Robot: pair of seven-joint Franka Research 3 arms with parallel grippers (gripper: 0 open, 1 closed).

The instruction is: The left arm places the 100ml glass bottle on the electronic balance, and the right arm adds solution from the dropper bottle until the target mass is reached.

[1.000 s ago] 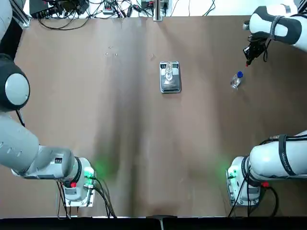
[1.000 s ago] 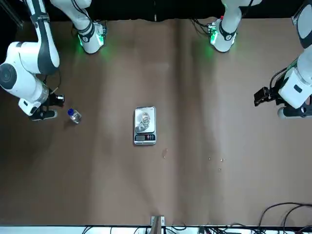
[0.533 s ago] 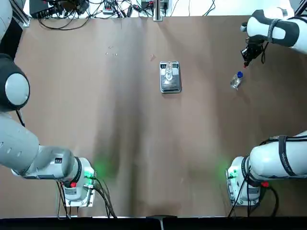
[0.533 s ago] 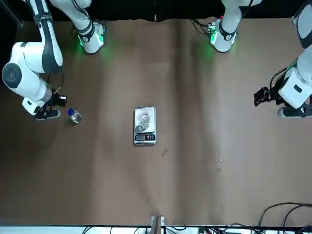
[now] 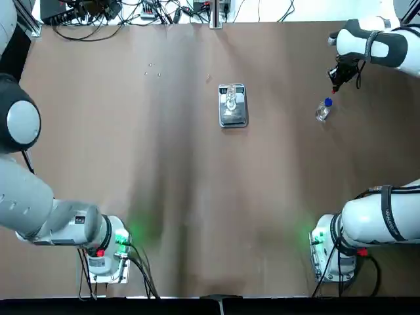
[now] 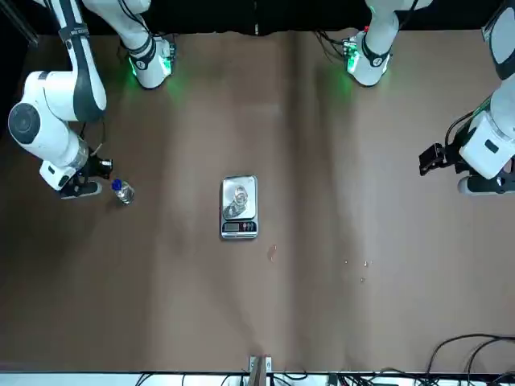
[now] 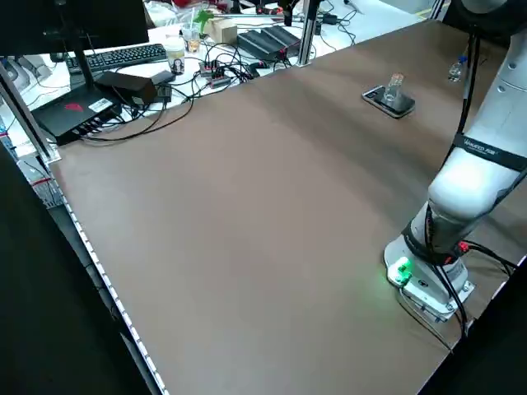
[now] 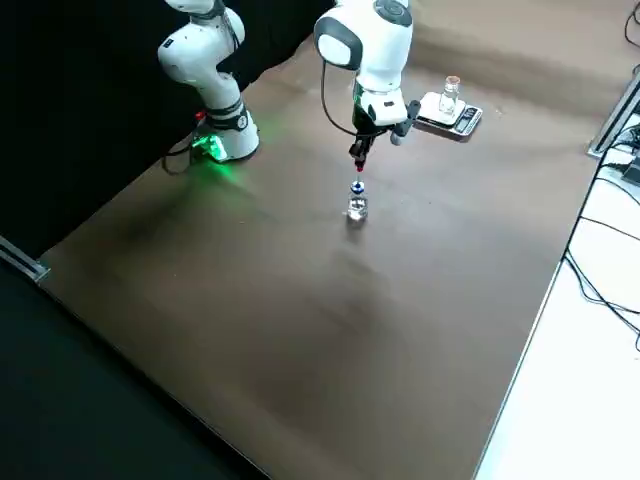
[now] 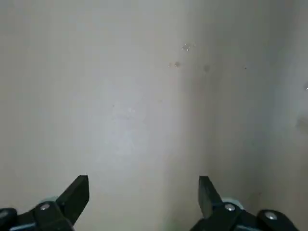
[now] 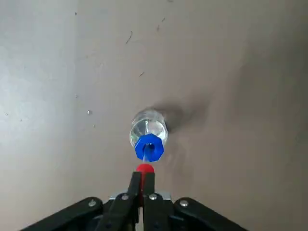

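Glass bottle (image 8: pixel 450 95): clear, uncapped, standing upright on the steel plate of the balance, near the middle of the table, between the two arms' sides.
Electronic balance (image 6: pixel 239 217): silver and rectangular, lying flat, its dark display strip (image 6: pixel 239 227) at the end toward the front camera; the digits are too small to read.
Dropper bottle (image 8: pixel 357 208): clear, upright on the table well apart from the balance, on the robot's right, with a blue collar (image 10: pixel 149 147) at its mouth.
Red dropper tip (image 10: pixel 145 168): just above the blue collar, with a short stretch of clear tube (image 8: pixel 359 177) showing between the two; how far the tube reaches into the bottle cannot be told.
Right gripper (image 10: pixel 143 174): black, narrow, its two fingers pinching the red dropper tip directly over the dropper bottle.
Right arm (image 5: pixel 380 44): white with dark bands, reaching over the far right part of the table.
Left gripper (image 9: pixel 144 178): wide, its black fingers well apart with nothing between them, over the left part of the table.
Left arm (image 5: pixel 42 207): white-grey, along the table's left side, its round grey joint (image 5: pixel 23 123) toward the edge.
Table (image 7: pixel 272 214): brown, with a few small droplets (image 9: pixel 186 47) beneath the left gripper.
Far edge: tangled black cables (image 5: pixel 98 13), with a monitor (image 7: pixel 74 25) and keyboard (image 7: pixel 123 57) beyond.
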